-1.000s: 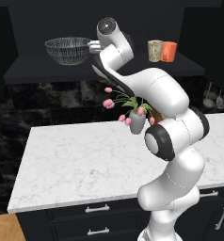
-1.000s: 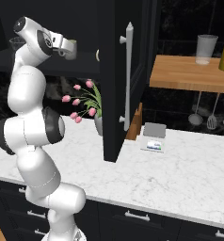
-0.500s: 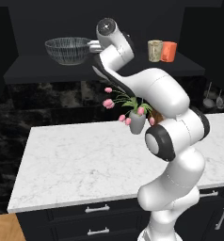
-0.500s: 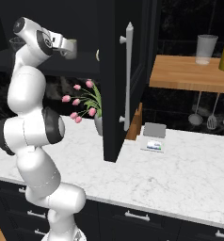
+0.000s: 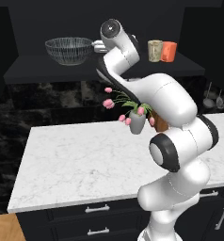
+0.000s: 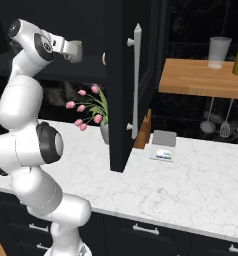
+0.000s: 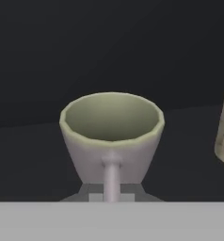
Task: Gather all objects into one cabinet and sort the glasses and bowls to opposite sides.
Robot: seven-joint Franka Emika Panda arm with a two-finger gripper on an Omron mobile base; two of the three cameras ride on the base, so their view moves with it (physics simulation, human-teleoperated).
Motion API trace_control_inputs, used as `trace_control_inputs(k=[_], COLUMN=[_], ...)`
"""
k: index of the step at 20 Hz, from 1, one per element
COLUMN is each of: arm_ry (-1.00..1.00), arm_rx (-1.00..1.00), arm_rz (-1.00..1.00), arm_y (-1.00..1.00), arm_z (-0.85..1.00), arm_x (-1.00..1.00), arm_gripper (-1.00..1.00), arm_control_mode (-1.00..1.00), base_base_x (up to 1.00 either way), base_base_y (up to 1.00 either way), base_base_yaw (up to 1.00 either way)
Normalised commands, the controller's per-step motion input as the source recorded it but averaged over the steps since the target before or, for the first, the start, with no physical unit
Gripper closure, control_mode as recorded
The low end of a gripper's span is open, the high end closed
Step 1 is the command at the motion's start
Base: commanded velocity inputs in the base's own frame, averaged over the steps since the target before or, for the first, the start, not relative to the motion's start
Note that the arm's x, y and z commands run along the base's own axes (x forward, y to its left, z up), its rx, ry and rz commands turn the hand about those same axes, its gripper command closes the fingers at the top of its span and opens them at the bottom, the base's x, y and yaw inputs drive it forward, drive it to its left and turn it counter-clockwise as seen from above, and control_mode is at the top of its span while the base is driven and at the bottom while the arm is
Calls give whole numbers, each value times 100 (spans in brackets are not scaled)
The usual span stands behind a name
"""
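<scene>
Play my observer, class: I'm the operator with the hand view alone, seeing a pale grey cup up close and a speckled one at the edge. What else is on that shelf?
Observer: A wide ribbed glass bowl stands towards the left end of the shelf.
Operator: Anything beyond the speckled cup?
Observer: An orange cup, beside it.
Operator: Is the cabinet door shut?
Observer: No, the door stands open.
</scene>
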Motion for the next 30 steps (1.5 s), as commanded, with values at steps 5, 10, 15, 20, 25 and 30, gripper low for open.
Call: trace_control_inputs(k=[5,10,15,20,25,30], arm_ry=[0,0,0,0,0,0], arm_rx=[0,0,0,0,0,0], arm_rz=[-8,-8,-6,-5,-2,0], arm_y=[-46,-55,-49,-23,-7,0], arm_z=[0,0,0,0,0,0], arm_x=[-9,0,0,0,0,0], arm_gripper=[100,100,100,100,100,100], arm_control_mode=[-100,-100,-100,-100,-100,-100], base_base_x=[0,0,0,0,0,0], base_base_y=[0,0,0,0,0,0], base_base_yaw=[0,0,0,0,0,0])
